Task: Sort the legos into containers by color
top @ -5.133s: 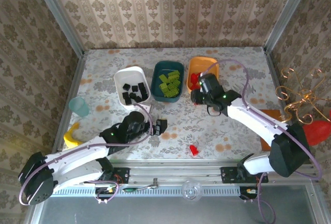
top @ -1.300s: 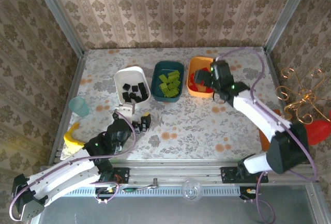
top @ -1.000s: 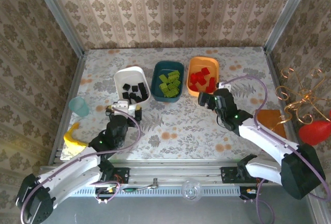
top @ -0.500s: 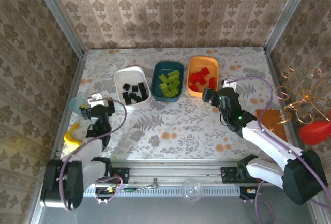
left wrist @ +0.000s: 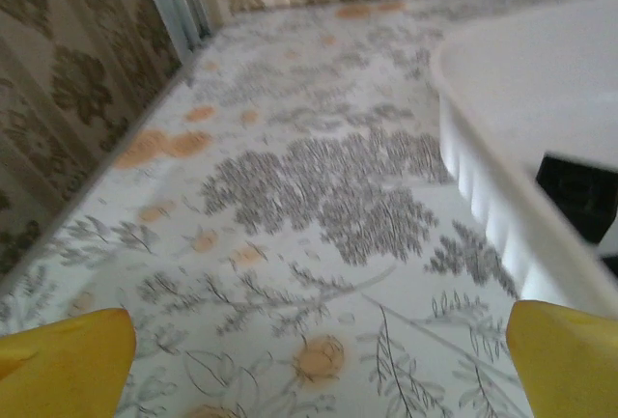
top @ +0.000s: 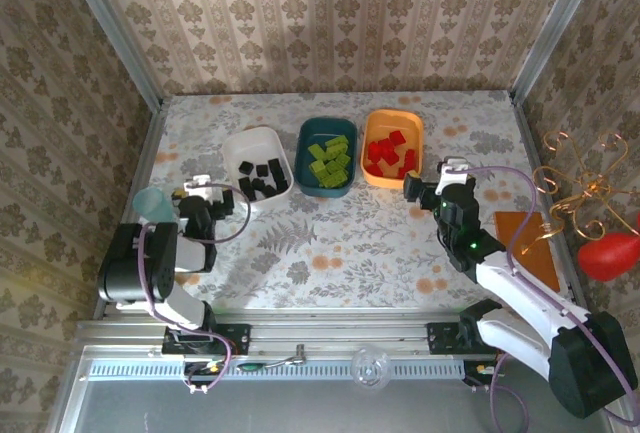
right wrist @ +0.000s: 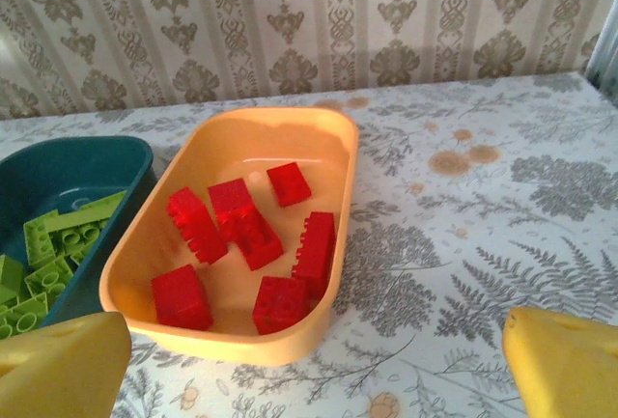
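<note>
Three containers stand in a row at the back. The white tray point(top: 250, 134) holds black legos point(top: 262, 178), the dark teal tray point(top: 320, 123) holds lime-green legos point(top: 330, 160), and the orange tray point(top: 395, 115) holds red legos point(top: 390, 153). My left gripper point(top: 212, 196) is open and empty, low over the table just left of the white tray point(left wrist: 492, 206), where a black lego point(left wrist: 579, 191) shows. My right gripper point(top: 425, 190) is open and empty, just in front of the orange tray point(right wrist: 232, 346) with its red legos point(right wrist: 241, 225). The teal tray point(right wrist: 68, 162) lies to its left.
A pale-teal cup point(top: 152, 203) stands close to the left of my folded left arm. An orange pad point(top: 520, 233), a gold wire ornament point(top: 575, 178) and a red object point(top: 610, 253) sit at the right edge. Metal posts and patterned walls enclose the table.
My left arm has swung back to the left and folded up beside the cup. My right arm has drawn back from the orange tray toward the near right. My left gripper stayed open, and my right gripper opened wider.
</note>
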{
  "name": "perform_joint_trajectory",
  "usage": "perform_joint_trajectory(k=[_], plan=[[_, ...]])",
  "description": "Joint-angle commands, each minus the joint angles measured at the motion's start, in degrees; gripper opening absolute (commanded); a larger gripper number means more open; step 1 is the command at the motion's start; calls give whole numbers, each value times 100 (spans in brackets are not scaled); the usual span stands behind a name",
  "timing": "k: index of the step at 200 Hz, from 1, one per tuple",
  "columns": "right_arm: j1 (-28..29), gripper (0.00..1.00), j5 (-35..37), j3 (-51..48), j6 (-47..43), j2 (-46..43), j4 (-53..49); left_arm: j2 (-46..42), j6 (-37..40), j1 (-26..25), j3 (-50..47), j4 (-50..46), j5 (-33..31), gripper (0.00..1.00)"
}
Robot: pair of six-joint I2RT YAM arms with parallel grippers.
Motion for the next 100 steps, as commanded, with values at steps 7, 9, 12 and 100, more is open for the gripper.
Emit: perform_joint_trajectory(k=[7,9,12,100], plan=[[-183,100,-132,30,-151,-94,335,22,137,162,340,74,589,100],[-201,100,-142,32,-150,-89,344,8,120,185,362,34,622,100],[-227,100,-161,30,-145,-85,342,-38,63,215,403,-127,663,100],[-1303,100,-329,-174,-760,824,1184,-26,64,-6,665,-611,-176,100]])
